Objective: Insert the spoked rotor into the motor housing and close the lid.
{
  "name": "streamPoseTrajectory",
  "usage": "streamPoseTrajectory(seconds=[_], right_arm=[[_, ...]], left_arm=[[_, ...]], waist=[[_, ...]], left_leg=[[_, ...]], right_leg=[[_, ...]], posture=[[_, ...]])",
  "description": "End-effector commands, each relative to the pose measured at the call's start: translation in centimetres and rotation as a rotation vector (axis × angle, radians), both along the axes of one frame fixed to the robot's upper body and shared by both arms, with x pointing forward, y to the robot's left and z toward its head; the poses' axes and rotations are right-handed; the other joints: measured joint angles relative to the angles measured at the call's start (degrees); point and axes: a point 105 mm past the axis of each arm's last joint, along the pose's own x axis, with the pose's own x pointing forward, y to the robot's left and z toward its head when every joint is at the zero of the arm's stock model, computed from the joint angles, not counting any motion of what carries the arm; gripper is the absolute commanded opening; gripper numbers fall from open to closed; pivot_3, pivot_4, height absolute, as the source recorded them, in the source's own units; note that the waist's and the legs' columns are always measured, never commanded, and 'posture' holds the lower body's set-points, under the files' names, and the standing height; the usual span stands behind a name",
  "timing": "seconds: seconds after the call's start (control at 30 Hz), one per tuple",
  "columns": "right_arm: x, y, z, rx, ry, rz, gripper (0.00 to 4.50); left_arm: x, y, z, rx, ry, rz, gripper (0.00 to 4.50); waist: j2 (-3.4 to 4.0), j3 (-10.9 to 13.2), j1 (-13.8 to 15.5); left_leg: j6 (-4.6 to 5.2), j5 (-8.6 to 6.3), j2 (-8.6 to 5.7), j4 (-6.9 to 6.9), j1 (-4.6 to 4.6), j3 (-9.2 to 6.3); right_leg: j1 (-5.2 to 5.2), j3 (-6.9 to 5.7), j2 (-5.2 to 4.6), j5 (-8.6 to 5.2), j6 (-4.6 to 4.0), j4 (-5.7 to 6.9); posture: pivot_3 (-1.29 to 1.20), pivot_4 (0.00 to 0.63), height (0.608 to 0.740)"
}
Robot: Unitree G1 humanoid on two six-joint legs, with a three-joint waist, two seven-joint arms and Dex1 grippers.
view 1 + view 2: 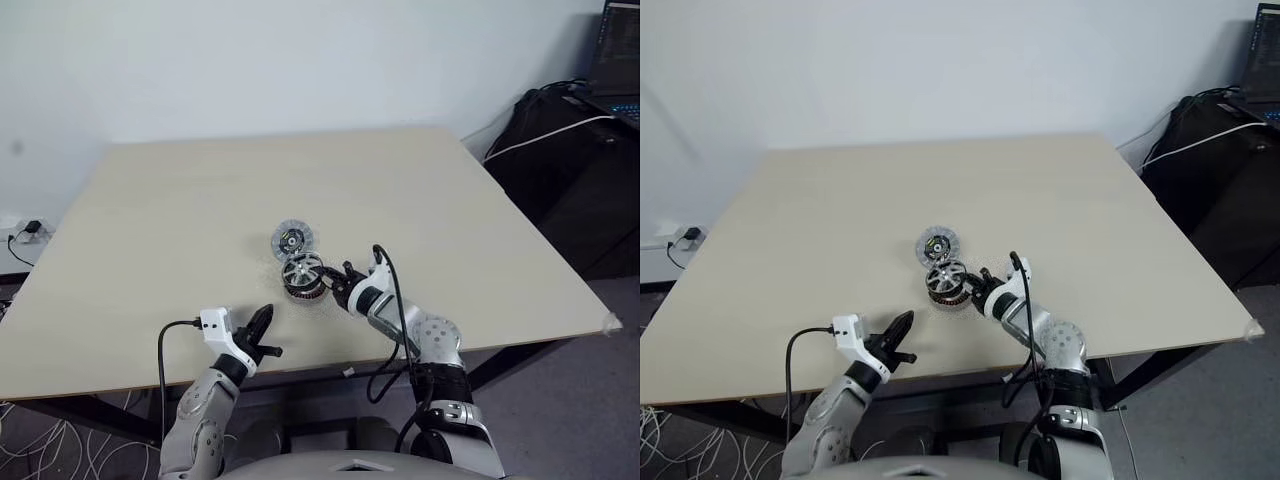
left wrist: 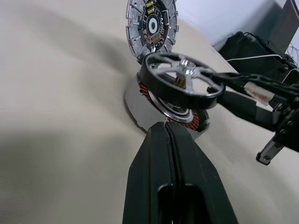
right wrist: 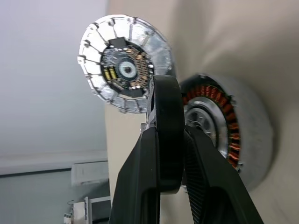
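Beige table (image 1: 150, 220) carries the motor housing (image 2: 196, 122) near centre, lid (image 1: 292, 239) just beyond. Right gripper (image 3: 169, 154) clamps the spoked rotor (image 2: 182, 79) by its rim, tilted directly above the housing. Left gripper (image 2: 167, 140) closed, empty, nearer-left.

We note a light wooden table (image 1: 180, 200) against a white wall (image 1: 250, 60); black equipment (image 1: 570, 160) with a white cable (image 1: 545, 138) stands on its right side.
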Motion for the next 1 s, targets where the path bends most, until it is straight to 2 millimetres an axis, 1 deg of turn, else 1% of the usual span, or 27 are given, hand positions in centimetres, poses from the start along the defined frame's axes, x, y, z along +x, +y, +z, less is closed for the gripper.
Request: streamPoseTrajectory(seconds=[0.03, 0.27, 0.33, 0.37, 0.6, 0.8, 1.0], right_arm=[[0.1, 1.3, 0.8, 0.058, -0.021, -0.001, 0.39], [-0.1, 1.3, 0.4, 0.049, -0.013, 0.000, 0.39], [-0.1, 1.3, 0.4, 0.050, -0.018, 0.001, 1.14], [-0.1, 1.3, 0.5, 0.051, -0.020, 0.002, 1.38], [-0.2, 1.2, 1.5, 0.055, -0.054, 0.012, 3.59], [-0.2, 0.1, 3.7, 0.043, -0.132, 0.002, 3.59], [-0.8, -1.7, 3.8, -0.047, -0.138, -0.023, 3.59]], left_arm=[[0.3, -0.2, 0.7, -0.003, -0.030, -0.010, 0.00], [0.3, -0.1, 0.8, -0.003, -0.030, -0.009, 0.00], [0.2, -0.2, 0.8, -0.005, -0.029, -0.008, 0.00], [0.3, -0.2, 0.8, -0.006, -0.029, -0.008, 0.00], [0.2, -0.2, 0.8, -0.011, -0.027, -0.009, 0.00], [0.2, -0.3, 0.7, -0.018, -0.025, -0.008, 0.00], [0.3, -0.4, 0.7, -0.022, -0.024, -0.013, 0.00]], waist=[[0.01, 0.00, -0.01], [0.01, 0.00, -0.01], [0.01, 0.00, -0.01], [0.02, 0.00, -0.01], [0.05, 0.01, -0.02], [0.11, 0.06, 0.08], [0.11, 0.05, 0.11]], left_leg=[[0.00, 0.00, 0.00, 0.00, 0.00, 0.00], [0.00, 0.00, 0.00, 0.00, 0.00, 0.00], [0.00, 0.00, 0.00, 0.00, 0.00, 0.00], [0.00, 0.00, 0.00, 0.00, 0.00, 0.00], [0.00, 0.00, 0.00, 0.00, 0.00, -0.01], [0.00, -0.01, -0.01, 0.00, -0.10, -0.01], [0.03, -0.02, -0.01, -0.03, -0.11, -0.01]], right_leg=[[0.00, 0.00, 0.00, 0.00, 0.00, 0.00], [0.01, 0.00, 0.00, 0.00, 0.00, 0.00], [0.01, 0.00, 0.00, 0.00, 0.00, 0.00], [0.01, 0.00, 0.00, 0.00, 0.00, 0.00], [0.01, 0.00, -0.01, 0.00, 0.00, 0.00], [-0.09, 0.00, -0.02, 0.00, 0.01, -0.01], [-0.09, -0.01, -0.02, -0.02, -0.03, -0.01]], posture=[[0.00, 0.000, 0.740], [0.00, 0.000, 0.740], [0.00, 0.000, 0.740], [0.00, 0.000, 0.740], [0.00, 0.000, 0.740], [0.00, 0.000, 0.740], [0.00, 0.000, 0.740]])
